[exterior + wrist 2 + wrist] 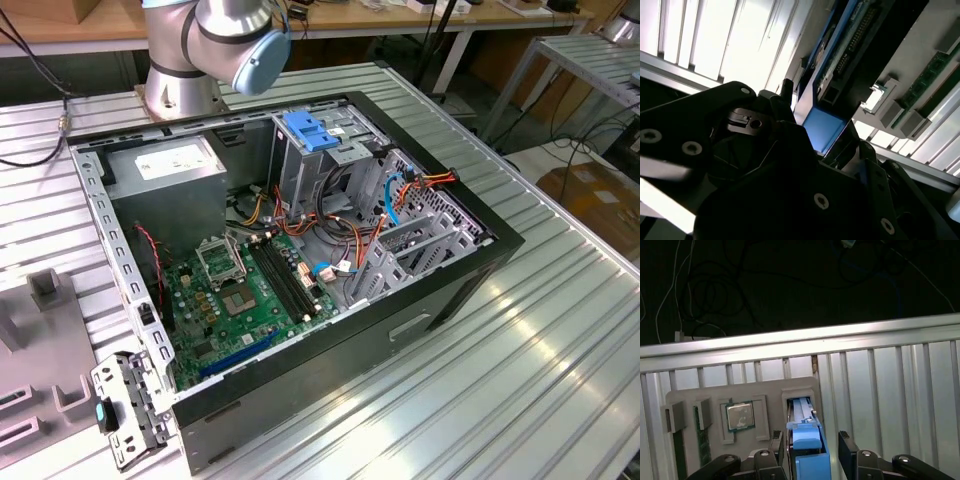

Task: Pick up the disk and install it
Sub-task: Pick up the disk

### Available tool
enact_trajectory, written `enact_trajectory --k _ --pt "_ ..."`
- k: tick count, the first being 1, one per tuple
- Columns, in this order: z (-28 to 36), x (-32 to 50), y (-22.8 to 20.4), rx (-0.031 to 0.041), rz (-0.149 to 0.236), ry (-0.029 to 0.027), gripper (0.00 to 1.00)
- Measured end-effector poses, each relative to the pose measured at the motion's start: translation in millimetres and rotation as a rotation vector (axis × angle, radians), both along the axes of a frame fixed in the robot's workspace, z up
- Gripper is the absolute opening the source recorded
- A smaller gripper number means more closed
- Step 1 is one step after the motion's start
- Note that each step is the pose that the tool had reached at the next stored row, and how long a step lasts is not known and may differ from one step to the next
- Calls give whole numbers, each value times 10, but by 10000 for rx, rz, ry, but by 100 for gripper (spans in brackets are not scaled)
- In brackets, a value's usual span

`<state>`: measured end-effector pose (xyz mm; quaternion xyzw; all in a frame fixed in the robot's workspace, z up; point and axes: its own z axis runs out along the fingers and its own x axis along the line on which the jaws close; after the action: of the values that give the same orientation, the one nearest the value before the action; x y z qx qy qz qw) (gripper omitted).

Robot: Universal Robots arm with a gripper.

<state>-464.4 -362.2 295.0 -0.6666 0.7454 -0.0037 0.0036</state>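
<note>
Gripper [810, 439] open, straddling the disk [801, 412] between its fingers; we judge it rigid, weighty, shock-sensitive, so clamp the blue rails [812, 466].

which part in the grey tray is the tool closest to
The blue-railed disk, between the fingers of the tool; the square chip and memory stick lie farther off.

Exterior view is evenly bright, glare streaks the table [540, 340]; both wrist views are dim, foreground shadowed, table ribs glaring white.
</note>
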Motion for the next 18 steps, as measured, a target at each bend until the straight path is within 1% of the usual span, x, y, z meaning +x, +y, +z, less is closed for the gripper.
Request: enact_trajectory --k 1,13,18 --pt "-27 -1 0 -2 1 1 56" --pt "-28 -1 1 -8 0 1 56" --pt "-29 -1 -10 -8 -1 1 56"
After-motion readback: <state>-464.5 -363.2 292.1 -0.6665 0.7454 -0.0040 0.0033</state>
